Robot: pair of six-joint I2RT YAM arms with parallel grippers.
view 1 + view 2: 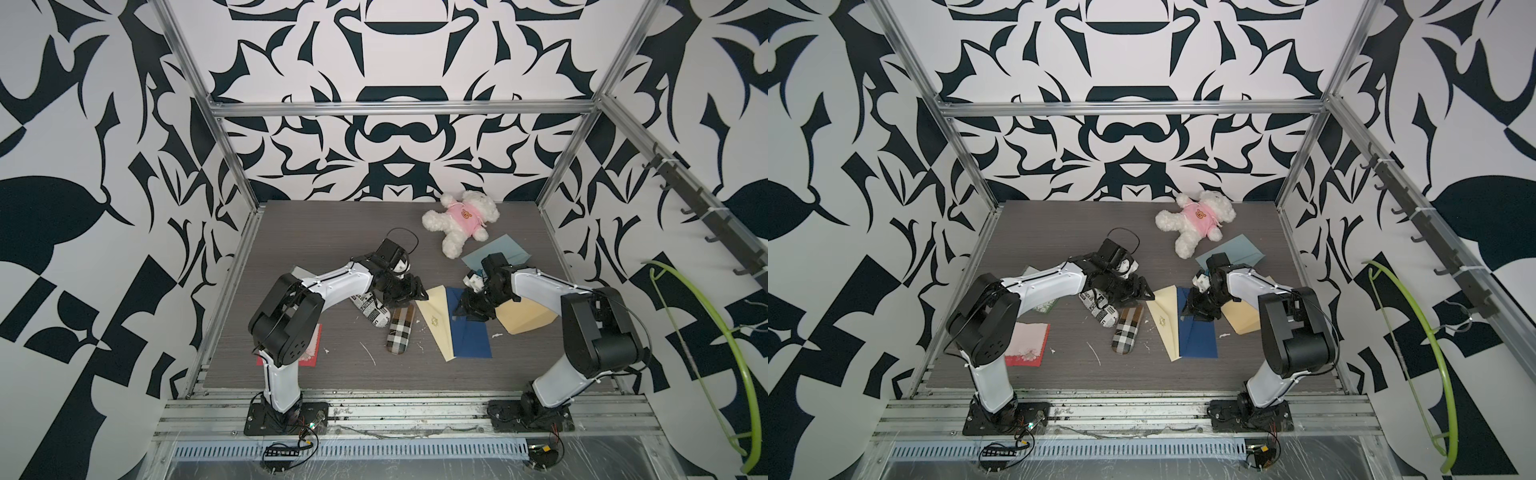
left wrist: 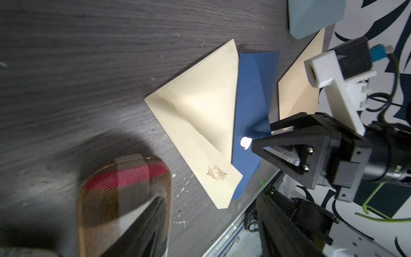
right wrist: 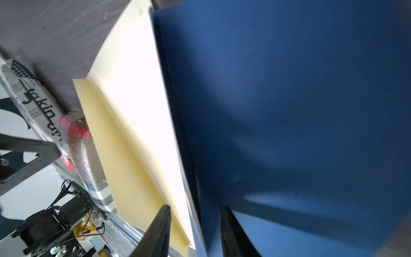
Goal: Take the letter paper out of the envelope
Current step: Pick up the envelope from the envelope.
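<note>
The newsprint-patterned case (image 3: 33, 104), just beside the left pincer (image 1: 417, 293), carried a large "J" and the letters "takin"; smaller print was illegible. The cream envelope's (image 2: 200, 115) gold emblem was unreadable.

White arm shells (image 1: 332, 284), black joints (image 1: 286, 320), thin black cables (image 1: 402, 229), black triangular tool fingers (image 2: 289, 139), silver screws (image 2: 309, 150)

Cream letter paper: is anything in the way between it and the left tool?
Nothing visible. In a top view the left tool hangs open beside the far corner of the cream letter paper, with nothing in the gap. The plaid case lies close beside the paper, nearer the robot, not between them.
</note>
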